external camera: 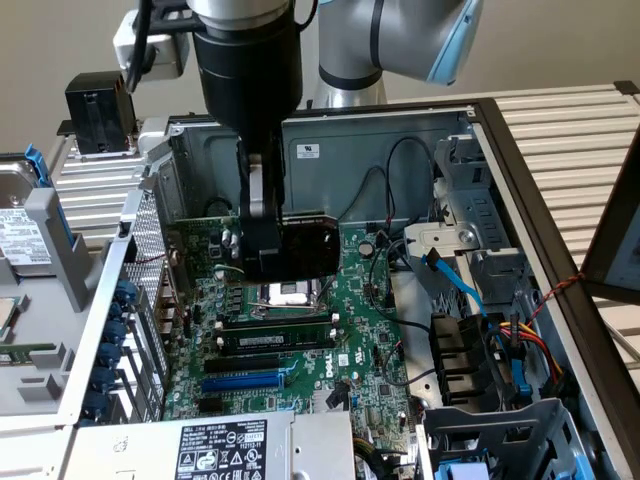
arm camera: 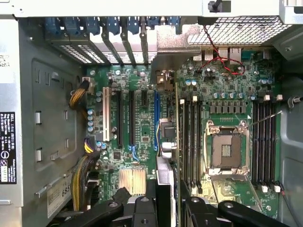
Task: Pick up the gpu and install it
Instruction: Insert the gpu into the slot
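Note:
The gpu, a black shroud on a green card, hangs above the large green motherboard inside the open computer case. My gripper comes straight down from above and is shut on it. In the wrist view the gpu stands edge-on between my two black fingers, and its silver end bracket points toward the rear slot openings. Its edge runs alongside the long blue slot, just to the side nearer the memory slots. The card hangs apart from the board.
A black memory stick sits in its slot beside the bare processor socket. The power supply is at the front, and a drive cage with orange and blue cables at the exterior view's right. A hard drive lies outside the case.

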### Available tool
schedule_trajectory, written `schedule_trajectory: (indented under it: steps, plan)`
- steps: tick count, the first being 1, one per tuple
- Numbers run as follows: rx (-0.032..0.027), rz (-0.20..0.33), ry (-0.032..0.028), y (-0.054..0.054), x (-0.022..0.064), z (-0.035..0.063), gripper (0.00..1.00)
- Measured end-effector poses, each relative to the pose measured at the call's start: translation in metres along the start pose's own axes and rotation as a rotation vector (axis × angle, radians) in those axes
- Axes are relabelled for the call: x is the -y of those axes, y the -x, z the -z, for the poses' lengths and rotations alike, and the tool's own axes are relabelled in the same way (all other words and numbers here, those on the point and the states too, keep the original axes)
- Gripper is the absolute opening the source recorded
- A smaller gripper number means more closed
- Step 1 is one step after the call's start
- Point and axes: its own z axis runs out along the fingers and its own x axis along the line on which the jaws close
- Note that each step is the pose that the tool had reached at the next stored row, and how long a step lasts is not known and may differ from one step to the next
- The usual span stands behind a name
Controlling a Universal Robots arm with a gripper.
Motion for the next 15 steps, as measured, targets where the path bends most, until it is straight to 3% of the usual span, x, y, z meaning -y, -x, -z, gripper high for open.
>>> schedule_trajectory:
  steps: [2,5,8,12,15]
  plan:
    - [-0.0004,0.0,0.0075,0.0,-0.0009,-0.0029,0.28]
    - [-0.0018,0.0,0.0134,0.0,-0.0012,-0.0072,0.28]
    - [-0.0024,0.0,0.0147,0.0,-0.0016,-0.0126,0.28]
    - [-0.0114,0.0,0.0142,0.003,-0.0046,-0.0184,0.28]
    - [-0.0117,0.0,0.0142,0.004,-0.0076,-0.0239,0.28]
